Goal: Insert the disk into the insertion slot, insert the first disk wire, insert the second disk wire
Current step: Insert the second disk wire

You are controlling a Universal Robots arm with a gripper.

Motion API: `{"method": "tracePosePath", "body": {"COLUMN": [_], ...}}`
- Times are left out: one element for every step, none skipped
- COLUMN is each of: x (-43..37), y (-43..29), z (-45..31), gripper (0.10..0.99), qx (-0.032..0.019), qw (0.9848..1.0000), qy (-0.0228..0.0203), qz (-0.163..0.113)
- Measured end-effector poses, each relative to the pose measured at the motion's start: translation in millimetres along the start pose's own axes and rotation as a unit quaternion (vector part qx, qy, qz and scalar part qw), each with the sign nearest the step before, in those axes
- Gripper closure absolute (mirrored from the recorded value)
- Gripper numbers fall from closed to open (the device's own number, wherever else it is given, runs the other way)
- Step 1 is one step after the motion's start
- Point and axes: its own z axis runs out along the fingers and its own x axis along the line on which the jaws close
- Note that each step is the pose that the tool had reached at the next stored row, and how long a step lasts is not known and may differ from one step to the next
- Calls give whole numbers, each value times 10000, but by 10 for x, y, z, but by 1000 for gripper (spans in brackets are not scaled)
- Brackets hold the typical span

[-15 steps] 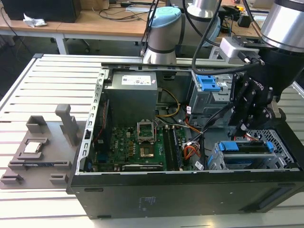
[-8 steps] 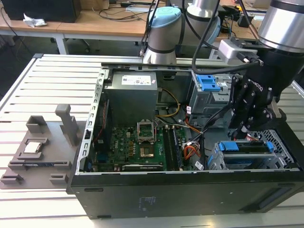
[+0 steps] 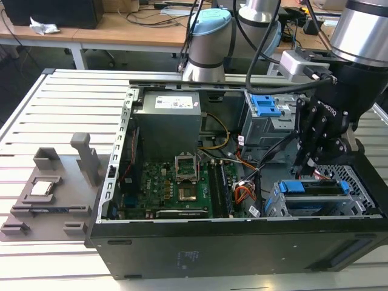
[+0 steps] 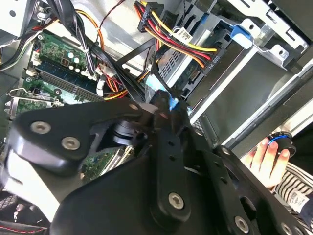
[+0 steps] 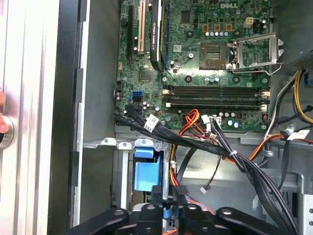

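Black multi-link gripper (image 3: pixel 306 162) on the silver-and-black arm hangs inside the open computer case, directly above the low silvery perforated sheet-metal insertion slot (image 3: pixel 276 206) at the case's near corner on the exterior view's right; its fingers are drawn close together around a small blue-tipped cable connector (image 4: pixel 172 104) seen in the second wrist view, though whether they actually clamp it cannot be told. Black tower computer case (image 3: pixel 200 254), lying on its side with the panel removed, rests on a slatted white metal table (image 3: pixel 54 109). Grey power supply box (image 3: pixel 168 121) occupies the far part of the case; green motherboard (image 3: pixel 176 188) with its metal processor socket covers the floor below it. Taller grey drive cage with a bright blue latch (image 3: pixel 265 108) stands at the far corner on the exterior view's right. Flat silver disk in its bright blue plastic carrier (image 3: pixel 315 188) sits inside the insertion slot, its blue frame showing along the slot's upper edge. Bundle of black, red, yellow and orange wires (image 5: pixel 215 142) crosses between motherboard and slot. Grey plastic fixture tray (image 3: pixel 48 194) lies on the table beside the case, on the exterior view's left. Person's hand (image 4: pixel 266 159) rests at the case's outer wall.
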Motion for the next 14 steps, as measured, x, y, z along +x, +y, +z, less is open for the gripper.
{"method": "tracePosePath", "body": {"x": [0,0,0,0,0,0,0,23,53,86,144,194,240,273], "y": [0,0,-1,-1,-1,-1,-1,-1,0,1,2,4,-2,-20], "z": [0,0,0,0,0,0,0,3,8,13,25,35,42,48], "gripper": [929,937,937,937,937,937,937,937,937,937,937,937,937,937], "qx": [0,0,0,0,0,0,0,0,1,2,5,9,13,11], "qw": [10000,10000,10000,10000,10000,10000,10000,10000,10000,10000,9999,9996,9993,9991], "qy": [0,0,0,0,0,0,0,0,-8,-40,-142,-265,-375,-415], "qz": [0,0,-1,-1,-1,-1,-1,-2,-2,-4,-8,-14,-21,-22]}}
